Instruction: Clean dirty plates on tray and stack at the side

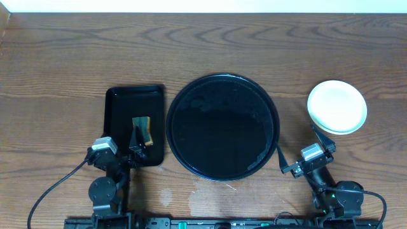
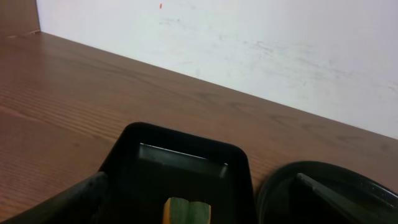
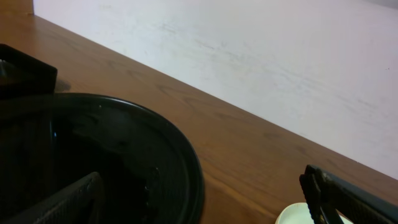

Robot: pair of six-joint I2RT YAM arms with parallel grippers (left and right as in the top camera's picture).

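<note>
The large round black tray (image 1: 222, 127) lies in the middle of the table with no plate on it; its surface looks wet. The plates (image 1: 337, 106) sit stacked to the right of the tray, a pale one on top and a mint rim showing beneath. An edge of the stack shows in the right wrist view (image 3: 292, 216). My right gripper (image 1: 299, 151) is open and empty, raised between the tray and the stack (image 3: 200, 186). My left gripper (image 1: 134, 147) is open over the near end of the small tray (image 2: 199, 205), with the sponge below its fingers.
A small rectangular black tray (image 1: 124, 102) lies left of the round tray and holds a green and yellow sponge (image 1: 143, 129), also seen in the left wrist view (image 2: 188, 211). A white wall runs along the table's far edge.
</note>
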